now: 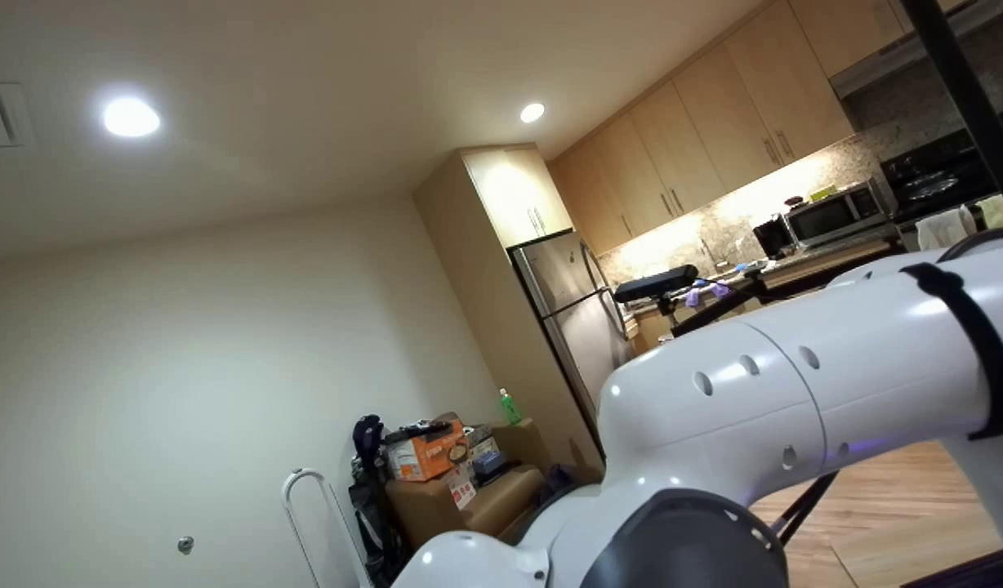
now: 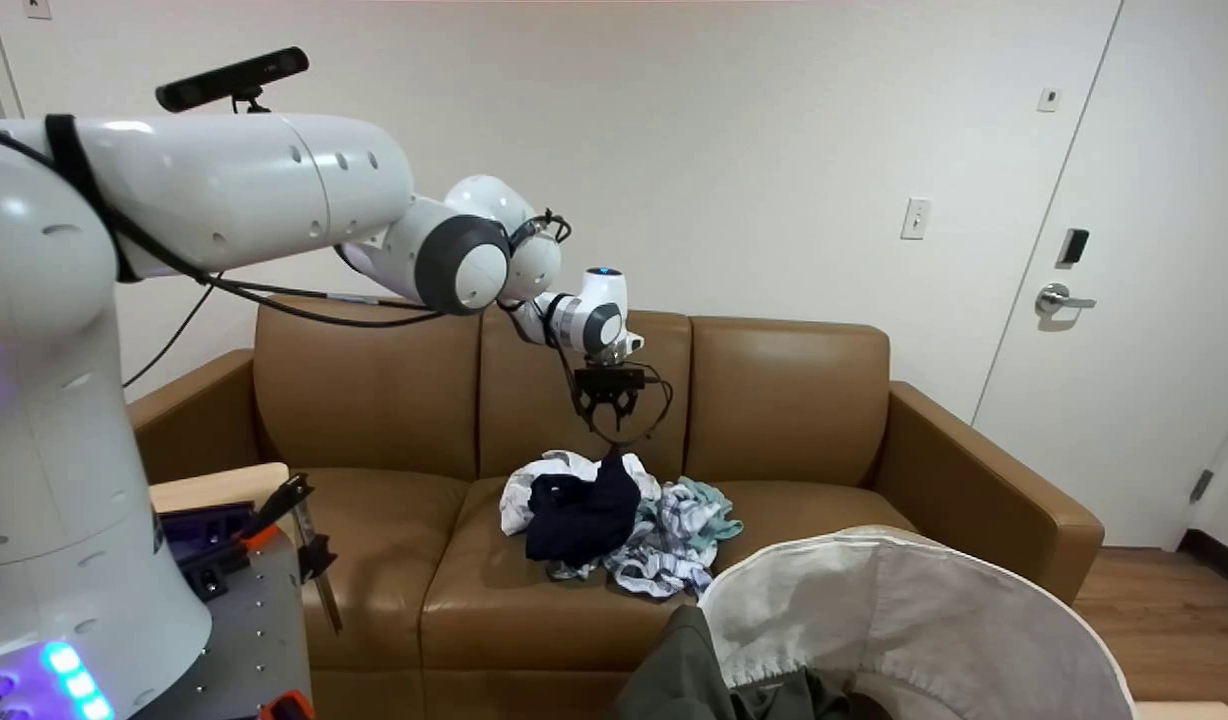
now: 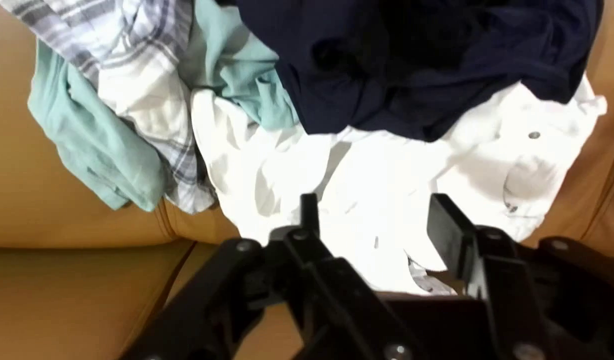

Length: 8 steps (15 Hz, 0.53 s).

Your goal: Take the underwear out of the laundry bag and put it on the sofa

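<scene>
Brown sofa point(image 2: 534, 605) — rumpled clothes point(image 2: 604, 512), loosely heaped

Overexposed white cloth point(image 3: 382, 170) below blurred tool point(image 3: 372, 212)

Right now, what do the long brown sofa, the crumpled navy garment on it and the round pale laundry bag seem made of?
The brown sofa looks like leather or imitation leather, smooth with a soft sheen. The navy garment seems to be soft matte fabric, going by its loose folds; fibre unclear. The pale laundry bag is probably matte cloth, perhaps canvas, given its wrinkled, puckered wall.
</scene>
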{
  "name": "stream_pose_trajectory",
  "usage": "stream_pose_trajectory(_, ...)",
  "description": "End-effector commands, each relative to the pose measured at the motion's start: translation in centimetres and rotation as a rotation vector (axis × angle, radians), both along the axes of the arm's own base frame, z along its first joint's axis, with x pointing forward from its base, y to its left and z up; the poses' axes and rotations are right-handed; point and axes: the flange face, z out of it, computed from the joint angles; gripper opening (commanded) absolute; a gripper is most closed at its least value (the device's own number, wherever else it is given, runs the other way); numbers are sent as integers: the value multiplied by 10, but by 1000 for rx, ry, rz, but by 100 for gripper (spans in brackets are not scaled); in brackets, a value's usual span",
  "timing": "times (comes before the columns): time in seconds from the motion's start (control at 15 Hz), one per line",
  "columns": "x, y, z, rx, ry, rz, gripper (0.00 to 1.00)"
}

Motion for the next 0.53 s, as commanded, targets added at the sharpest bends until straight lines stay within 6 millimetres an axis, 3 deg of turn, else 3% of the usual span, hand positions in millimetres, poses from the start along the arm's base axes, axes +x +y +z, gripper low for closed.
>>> stream_pose_trajectory(0.0,4,21,51,51,2,-10,90)
stream_pose_trajectory(0.13,6,29,79,71,-23,-10,99)
stream_pose_trajectory(0.47,3,40,140,119,-69,10,100)
